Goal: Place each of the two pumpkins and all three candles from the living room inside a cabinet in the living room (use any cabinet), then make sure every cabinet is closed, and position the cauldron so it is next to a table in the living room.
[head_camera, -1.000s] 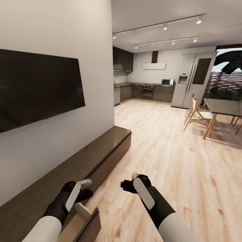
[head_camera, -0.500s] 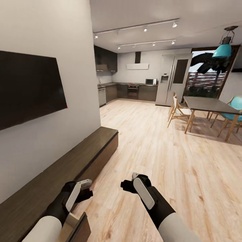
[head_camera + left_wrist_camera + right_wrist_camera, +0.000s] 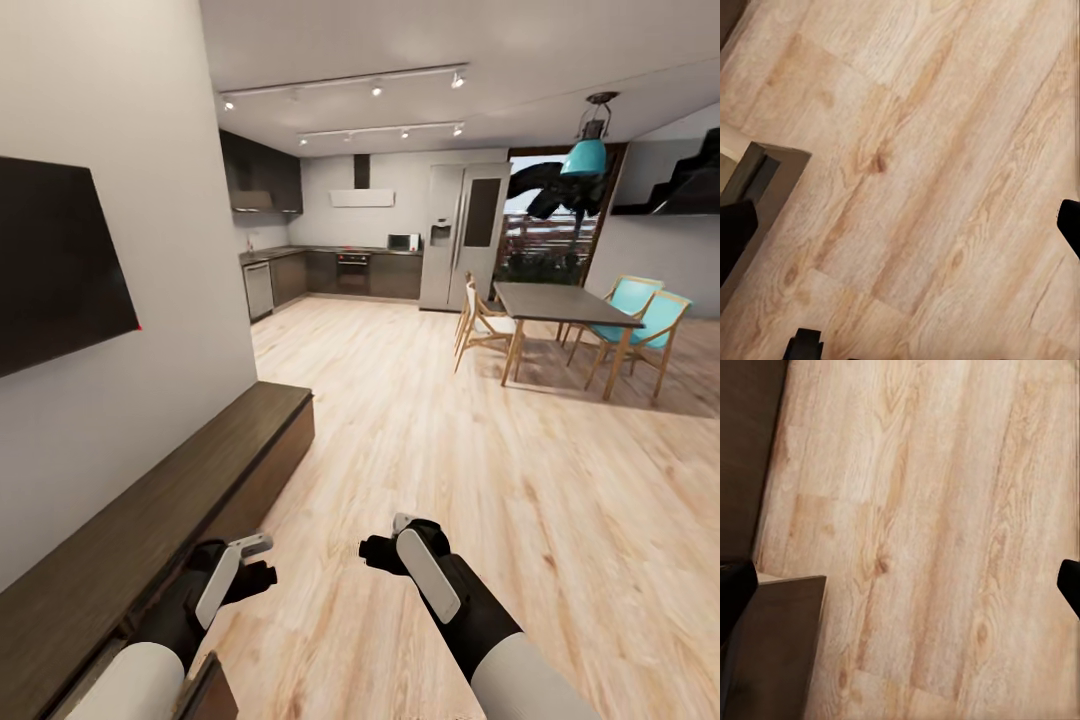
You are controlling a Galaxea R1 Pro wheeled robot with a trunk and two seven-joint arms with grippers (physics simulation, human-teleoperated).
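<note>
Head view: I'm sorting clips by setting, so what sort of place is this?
Likely an open-plan home: a wall TV above a low cabinet, a kitchen with a fridge, and a dining table with chairs.

Evenly and brightly lit, with small ceiling spotlights glowing and daylight entering at the far window. Soft shadows under the dining table; mild sheen on the wooden floor. Slightly soft renders, wide-angle stretching toward head-view edges.
</note>
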